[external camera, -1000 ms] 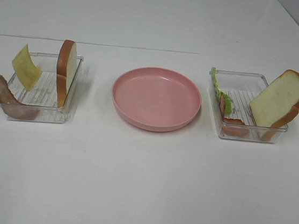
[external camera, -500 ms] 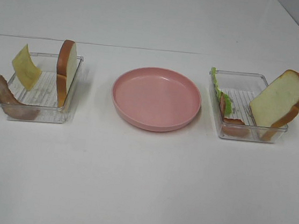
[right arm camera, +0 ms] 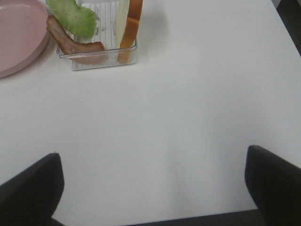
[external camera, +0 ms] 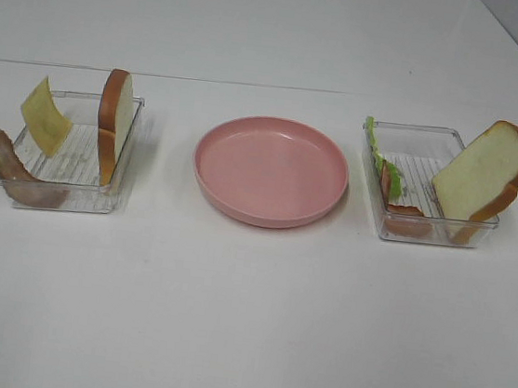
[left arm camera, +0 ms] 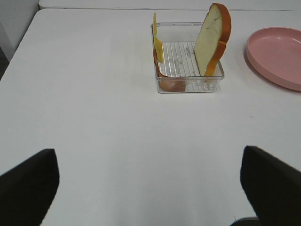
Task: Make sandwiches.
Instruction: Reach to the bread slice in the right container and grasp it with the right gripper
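In the left clear tray a bread slice stands on edge, a yellow cheese square leans and a bacon strip hangs over the rim. The right clear tray holds a leaning bread slice, green lettuce and bacon. My left gripper is open over bare table, well short of the bread and cheese. My right gripper is open too, far from the lettuce, bacon and bread. Neither gripper shows in the exterior high view.
An empty pink plate sits between the two trays on the white table. It shows at the edge of both wrist views, the plate beside the left tray and the plate beside the right one. The table's side edge is near.
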Available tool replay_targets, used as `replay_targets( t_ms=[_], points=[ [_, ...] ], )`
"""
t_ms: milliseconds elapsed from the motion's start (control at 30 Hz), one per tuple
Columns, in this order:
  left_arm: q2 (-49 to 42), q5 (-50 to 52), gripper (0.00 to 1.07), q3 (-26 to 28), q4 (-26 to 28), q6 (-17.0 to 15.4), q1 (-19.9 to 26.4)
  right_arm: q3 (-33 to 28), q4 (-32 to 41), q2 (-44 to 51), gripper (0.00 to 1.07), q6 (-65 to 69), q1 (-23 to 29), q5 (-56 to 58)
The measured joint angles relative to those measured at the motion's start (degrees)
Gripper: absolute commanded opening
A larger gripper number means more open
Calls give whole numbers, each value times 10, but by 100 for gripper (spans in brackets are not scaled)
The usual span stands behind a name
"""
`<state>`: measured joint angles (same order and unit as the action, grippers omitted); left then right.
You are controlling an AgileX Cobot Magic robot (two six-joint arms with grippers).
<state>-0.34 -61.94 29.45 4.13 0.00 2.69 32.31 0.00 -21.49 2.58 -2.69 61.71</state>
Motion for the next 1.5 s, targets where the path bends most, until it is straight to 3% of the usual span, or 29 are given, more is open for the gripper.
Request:
replay_targets(
  t_ms=[67,133,167,233,333,400,433,500,567,600,667,767,1233,1500],
  points=[
    [0,0,102,0,0,0,0,16,0,-37,97,2,0,-3],
    [0,0,102,0,0,0,0,68,0,-151,97,14,0,-15],
    [0,0,102,0,0,0,0,68,0,-151,97,14,0,-15],
    [0,0,102,0,0,0,0,144,0,-278,96,16,0,-33],
    [0,0,102,0,0,0,0,164,0,-312,96,16,0,-39],
    [0,0,102,0,0,0,0,237,0,-438,96,17,0,-48],
    [0,0,102,0,0,0,0,237,0,-438,96,17,0,-48],
    [0,0,102,0,0,0,0,300,0,-525,96,17,0,-48],
    [0,0,102,0,0,0,0,317,0,-549,96,17,0,-48],
    [0,0,102,0,0,0,0,360,0,-605,96,17,0,-47],
    [0,0,102,0,0,0,0,376,3,-631,96,17,0,-46],
    [0,0,102,0,0,0,0,445,3,-721,96,17,0,-40],
    [0,0,102,0,0,0,0,602,13,-918,92,10,-12,11],
    [0,0,102,0,0,0,0,617,87,-969,85,-26,-16,22]
  ],
)
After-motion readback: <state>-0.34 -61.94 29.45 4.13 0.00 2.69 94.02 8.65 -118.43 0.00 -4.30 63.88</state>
